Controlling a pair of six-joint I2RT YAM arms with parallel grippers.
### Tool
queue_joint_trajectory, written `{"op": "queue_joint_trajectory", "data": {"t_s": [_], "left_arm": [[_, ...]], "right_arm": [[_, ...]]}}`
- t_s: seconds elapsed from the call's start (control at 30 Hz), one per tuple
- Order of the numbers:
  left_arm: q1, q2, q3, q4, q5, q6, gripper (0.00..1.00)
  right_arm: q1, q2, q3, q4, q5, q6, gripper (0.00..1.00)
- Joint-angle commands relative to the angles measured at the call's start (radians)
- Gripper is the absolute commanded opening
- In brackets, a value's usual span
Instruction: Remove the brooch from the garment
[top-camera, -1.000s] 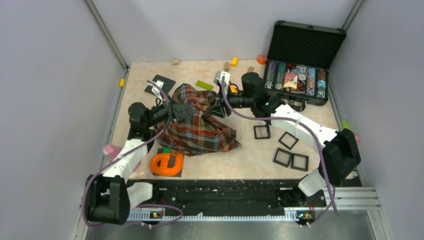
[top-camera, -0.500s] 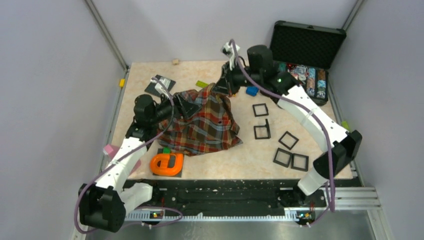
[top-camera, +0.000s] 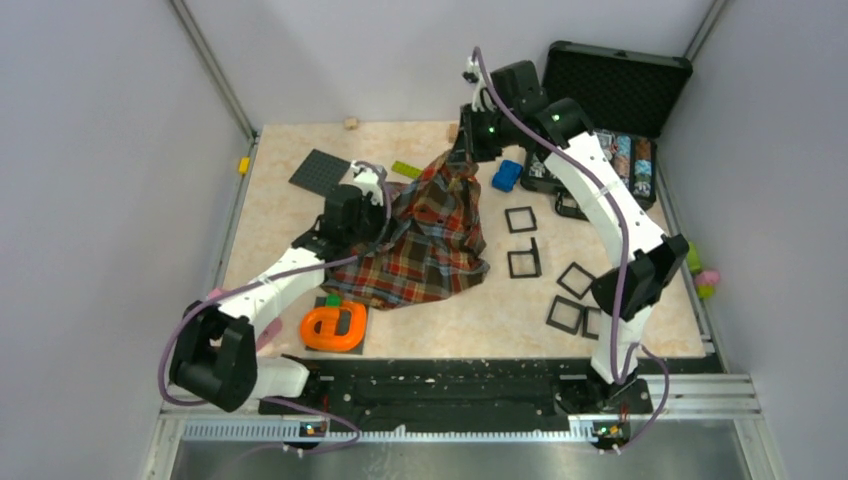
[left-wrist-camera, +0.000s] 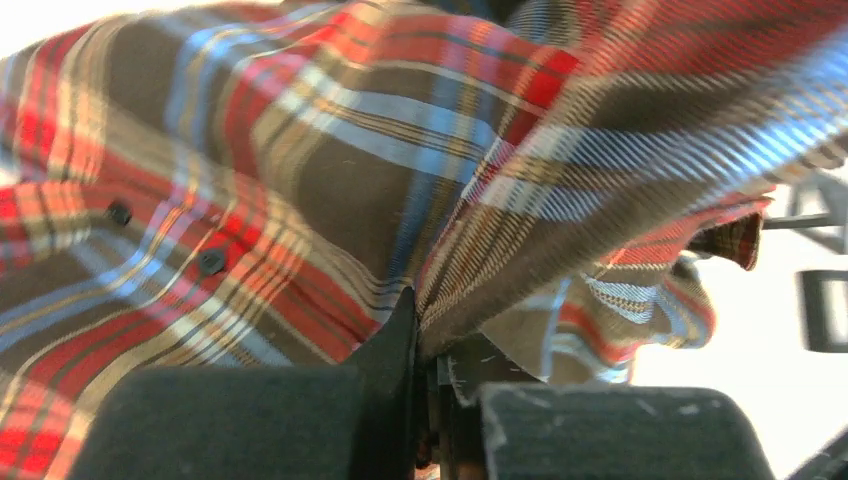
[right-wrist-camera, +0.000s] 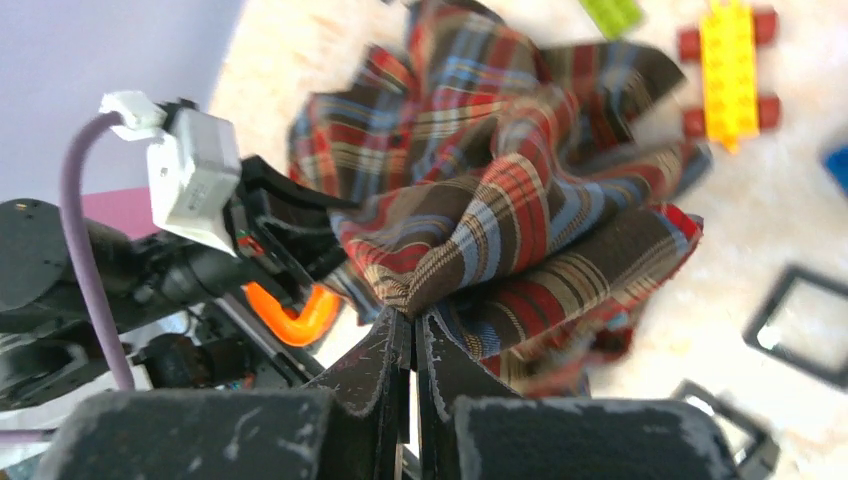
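The garment lies on the counter between the two arms, one corner drawn up into a peak at its far side while the rest spreads in folds toward the near edge. The right pincer is closed on that raised corner; the right wrist view shows its fingertips pressed together with a bunched point of plaid between them. The left pincer is clamped on a fold at the cloth's left side, and the left wrist view shows fabric nipped between its closed jaws, with two dark buttons on the placket nearby. The brooch cannot be made out in any view. Beside the garment's far edge lie a green brick and a blue brick; a yellow brick with red wheels lies just past the cloth. Black square frames lie to the right, and an orange object rests near the garment's near-left edge.
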Motion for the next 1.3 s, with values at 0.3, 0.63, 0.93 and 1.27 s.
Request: {"op": "queue_joint_trajectory", "data": {"t_s": [0.3,0.63,0.93,1.27], "left_arm": [[-0.143,-0.014,0.643,-0.650,-0.347,0.139,0.00],[-0.271,0.028,0.814,-0.903,-0.703,0.417,0.00],[-0.207,0.329,0.609,-0.552,-0.570,0.453,0.00],[-0.059,0.519,0.588,-0.387,-0.391,0.362,0.17]], "right_arm": [[0.056,-0.240,-0.100,-0.004,0.256,-0.049,0.00],[0.128,-0.396,-0.246,0.056,0.047,0.029,0.00],[-0.036,-0.201,-0.542,0.337,-0.294,0.177,0.00],[-0.122,0.114,-0.407,0.370,-0.057,0.144,0.00]]}}
